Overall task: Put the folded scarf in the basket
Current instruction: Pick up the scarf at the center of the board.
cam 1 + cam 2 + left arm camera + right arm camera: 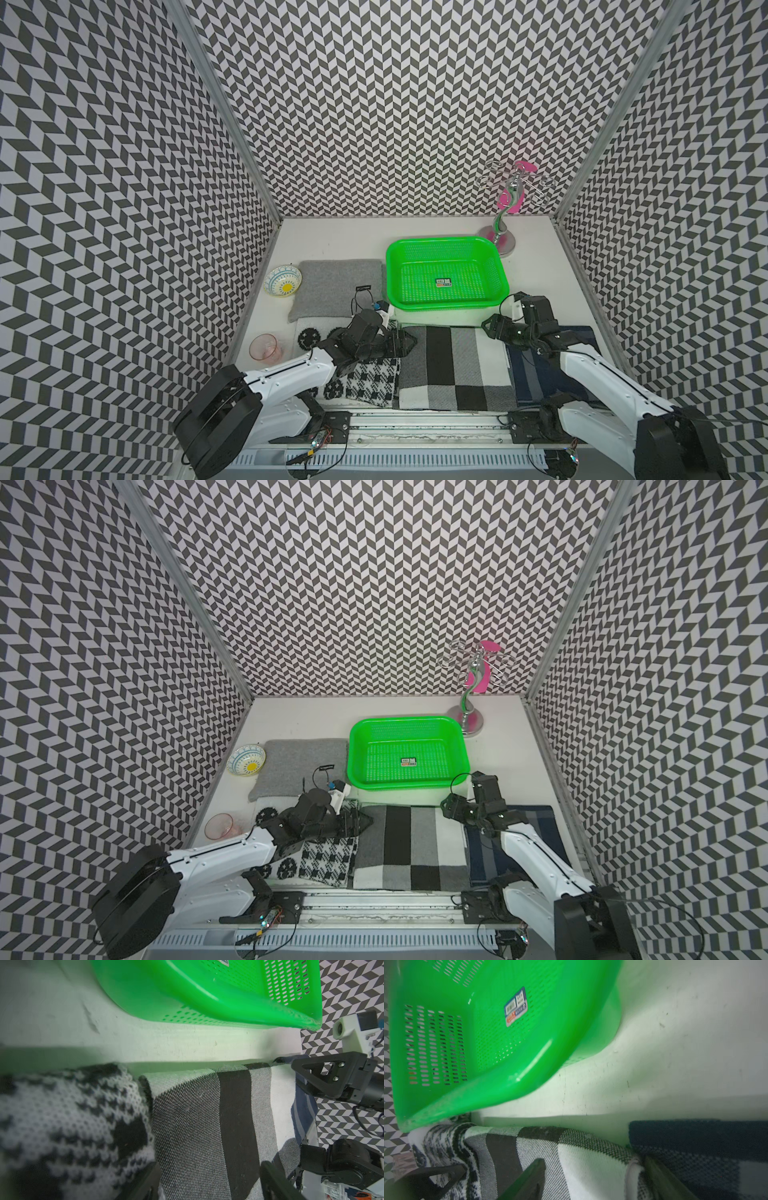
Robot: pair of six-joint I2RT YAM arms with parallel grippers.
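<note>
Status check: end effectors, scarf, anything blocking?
Open: left end effector, right end effector, over checked scarf far corners. Scarf flat on table. basket empty, nothing between.

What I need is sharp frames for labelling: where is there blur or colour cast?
Left wrist view: near patterned scarf blurred, green cast from basket on table. Right wrist view: basket soft, fingers defocused, same cast. Both top views: sharp, evenly lit.

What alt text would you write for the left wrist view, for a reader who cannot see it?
A folded scarf in black, grey and white blocks lies flat on the white table, seen between the open jaws of the left gripper. Past a strip of bare table stands the green basket; a black-and-white patterned scarf lies beside the first.
</note>
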